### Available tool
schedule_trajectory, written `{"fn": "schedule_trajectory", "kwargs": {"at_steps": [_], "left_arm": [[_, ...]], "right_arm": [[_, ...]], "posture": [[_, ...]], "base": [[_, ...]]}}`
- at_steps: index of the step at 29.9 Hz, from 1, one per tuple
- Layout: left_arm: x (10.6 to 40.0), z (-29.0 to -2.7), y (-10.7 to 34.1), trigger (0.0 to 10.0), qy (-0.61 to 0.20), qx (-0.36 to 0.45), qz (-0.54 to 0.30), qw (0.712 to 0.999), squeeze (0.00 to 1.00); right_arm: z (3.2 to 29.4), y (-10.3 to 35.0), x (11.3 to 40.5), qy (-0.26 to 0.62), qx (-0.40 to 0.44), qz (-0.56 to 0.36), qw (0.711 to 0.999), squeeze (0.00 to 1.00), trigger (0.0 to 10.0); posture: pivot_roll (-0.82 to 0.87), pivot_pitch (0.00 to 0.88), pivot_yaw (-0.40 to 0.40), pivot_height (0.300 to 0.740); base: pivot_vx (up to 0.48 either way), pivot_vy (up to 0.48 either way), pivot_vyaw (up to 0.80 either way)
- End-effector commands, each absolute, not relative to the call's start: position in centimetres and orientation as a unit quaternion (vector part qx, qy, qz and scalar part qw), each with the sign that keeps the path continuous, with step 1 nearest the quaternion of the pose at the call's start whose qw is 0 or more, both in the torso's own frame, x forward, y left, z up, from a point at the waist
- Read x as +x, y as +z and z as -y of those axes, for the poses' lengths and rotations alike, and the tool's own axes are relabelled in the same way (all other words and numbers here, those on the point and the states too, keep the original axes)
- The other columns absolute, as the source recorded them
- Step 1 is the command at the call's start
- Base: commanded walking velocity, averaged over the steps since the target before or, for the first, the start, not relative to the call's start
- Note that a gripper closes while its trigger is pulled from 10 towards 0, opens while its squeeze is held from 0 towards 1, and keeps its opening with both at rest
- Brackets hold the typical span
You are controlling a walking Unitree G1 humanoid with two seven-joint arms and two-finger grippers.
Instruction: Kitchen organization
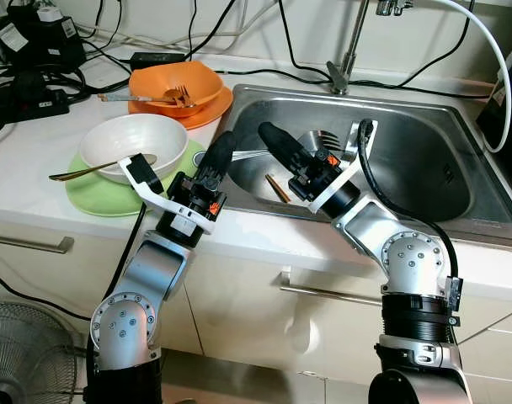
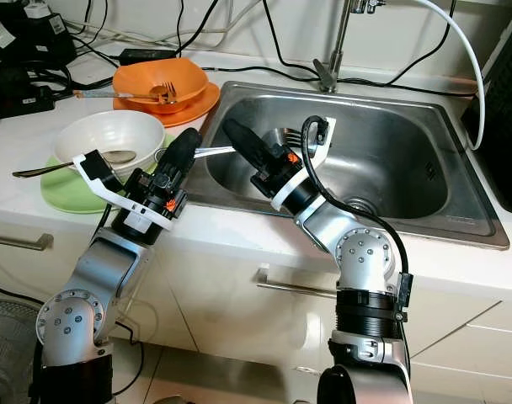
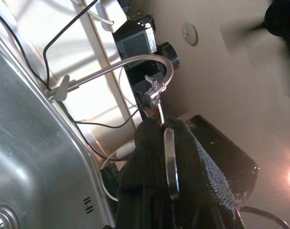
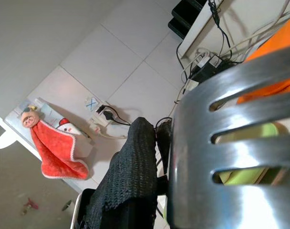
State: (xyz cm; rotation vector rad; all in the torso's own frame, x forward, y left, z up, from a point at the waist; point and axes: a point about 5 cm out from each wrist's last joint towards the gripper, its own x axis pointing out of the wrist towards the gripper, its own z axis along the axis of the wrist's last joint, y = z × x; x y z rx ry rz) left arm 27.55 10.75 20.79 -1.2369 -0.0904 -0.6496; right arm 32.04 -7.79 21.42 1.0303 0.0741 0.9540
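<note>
Step in hand, as I judge it: moving cutlery between sink and bench. Left end effector (image 1: 216, 160) clamped on a fork's handle (image 3: 170, 162), at the sink's (image 1: 458, 198) left rim. Fork head (image 1: 319, 139) over the basin, just beside right end effector (image 1: 277, 145); its grip state cannot be told. Next move likely calls for a clean handover or release. No legible writing.

A floor fan (image 1: 24, 358) stands below the counter; power strips (image 1: 24, 97) behind.
</note>
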Motion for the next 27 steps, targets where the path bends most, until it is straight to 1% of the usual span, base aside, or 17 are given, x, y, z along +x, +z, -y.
{"fn": "schedule_trajectory", "kwargs": {"at_steps": [1,3,8,9,10,15,18,23,24,26,27], "left_arm": [[27.7,-10.1,19.9,10.0,-0.284,-0.549,0.012,0.786,1.0],[27.7,-10.0,19.7,10.0,-0.282,-0.548,0.008,0.787,1.0],[27.9,-9.6,18.4,10.0,-0.266,-0.507,-0.024,0.819,1.0],[27.9,-9.6,18.4,10.0,-0.266,-0.507,-0.024,0.819,1.0],[27.9,-9.5,18.0,10.0,-0.265,-0.494,-0.032,0.827,1.0],[27.8,-9.2,17.9,10.0,-0.271,-0.483,-0.039,0.832,1.0],[27.7,-9.0,17.6,10.0,-0.281,-0.453,-0.046,0.845,1.0],[27.3,-8.6,17.6,10.0,-0.301,-0.427,-0.049,0.851,1.0],[27.3,-8.6,17.6,10.0,-0.301,-0.427,-0.049,0.851,1.0],[27.1,-8.5,17.4,10.0,-0.305,-0.405,-0.055,0.86,1.0],[27.1,-8.6,17.2,10.0,-0.305,-0.393,-0.057,0.866,1.0]], "right_arm": [[8.0,21.5,32.3,0.425,0.46,-0.034,0.779,0.0,0.0],[8.1,21.5,32.4,0.424,0.461,-0.034,0.779,0.0,0.0],[8.6,21.6,32.9,0.398,0.476,-0.034,0.784,0.0,0.0],[8.6,21.6,32.9,0.398,0.476,-0.034,0.784,0.0,0.0],[9.0,21.8,33.2,0.387,0.482,-0.031,0.786,0.0,0.0],[9.5,21.8,33.8,0.36,0.476,-0.025,0.802,0.0,0.0],[10.2,21.5,34.4,0.318,0.475,-0.02,0.82,0.0,0.0],[10.8,20.6,35.3,0.265,0.447,-0.021,0.855,0.0,0.0],[10.8,20.6,35.3,0.265,0.447,-0.021,0.855,0.0,0.0],[11.4,20.2,36.0,0.238,0.409,-0.021,0.881,0.0,0.0],[11.9,19.8,36.5,0.223,0.353,-0.019,0.908,0.0,0.0]], "posture": [[-0.05,0.022,-0.015,0.74],[-0.05,0.022,-0.015,0.74],[-0.05,0.023,-0.018,0.74],[-0.05,0.023,-0.018,0.74],[-0.05,0.023,-0.018,0.74],[-0.05,0.023,-0.016,0.74],[-0.05,0.023,-0.016,0.74],[-0.04,0.024,-0.022,0.74],[-0.04,0.024,-0.022,0.74],[-0.03,0.024,-0.023,0.74],[-0.03,0.023,-0.022,0.74]], "base": [[0.0,0.0,0.0],[0.0,0.0,0.0],[0.0,0.0,0.0],[0.0,0.0,0.0],[0.0,0.0,0.0],[0.0,0.0,0.0],[0.0,0.0,0.0],[0.0,0.0,0.0],[0.0,0.0,0.0],[0.0,0.0,0.0],[0.0,0.0,0.0]]}}
